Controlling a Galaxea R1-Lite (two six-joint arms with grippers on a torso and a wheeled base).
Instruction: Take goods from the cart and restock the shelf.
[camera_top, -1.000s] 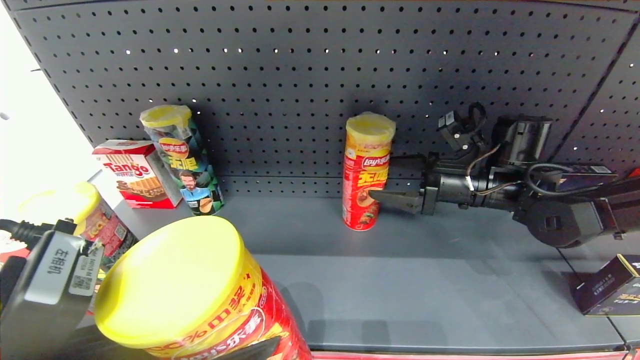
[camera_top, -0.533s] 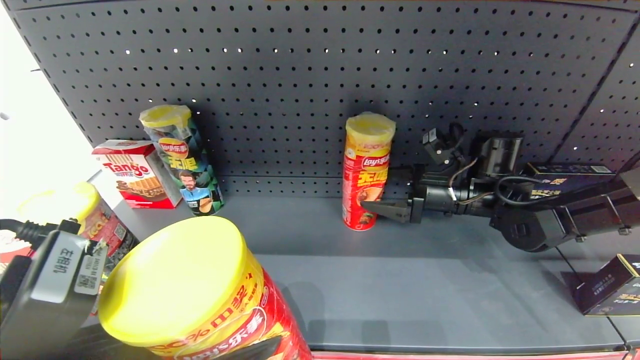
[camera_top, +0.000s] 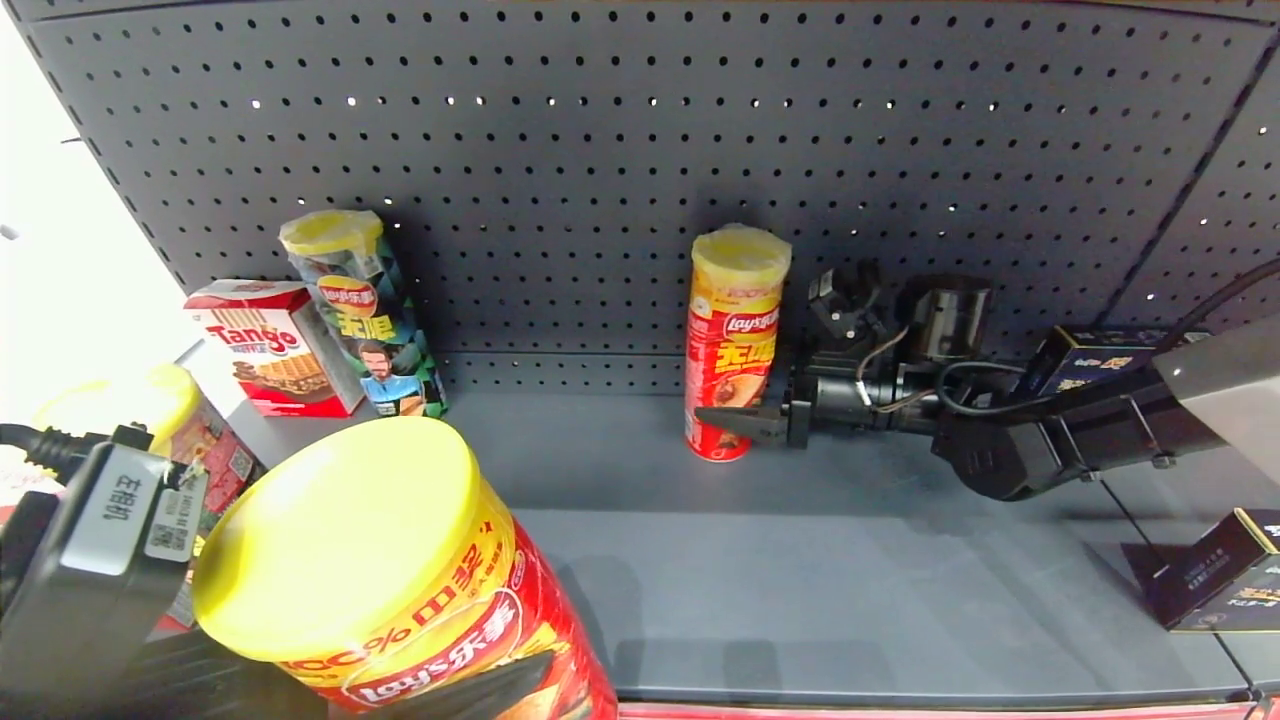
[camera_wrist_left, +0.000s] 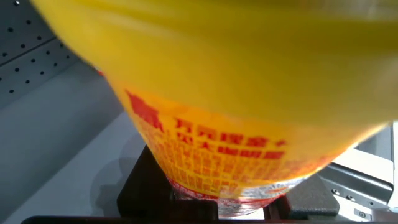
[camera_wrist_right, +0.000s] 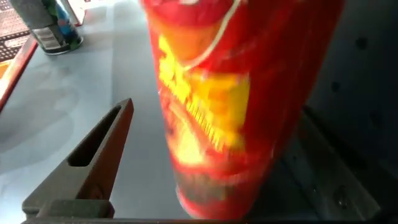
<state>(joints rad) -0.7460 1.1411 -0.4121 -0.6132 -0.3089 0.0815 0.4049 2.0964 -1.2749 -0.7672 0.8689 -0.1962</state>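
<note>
One red chip can stands upright on the shelf near the pegboard, our right claw spread open astride it; our left claw grips a second chip can before the shelf edge; that one, we judge, is yet to be placed.

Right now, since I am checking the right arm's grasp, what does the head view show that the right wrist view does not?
Only the head view: the front can close to the camera, the dark boxes and the shelf can's yellow lid. Only the right wrist view: bare shelf between one finger and the shelf can, so they stand apart. Both: the shelf can, the open right end effector and the green can.
</note>
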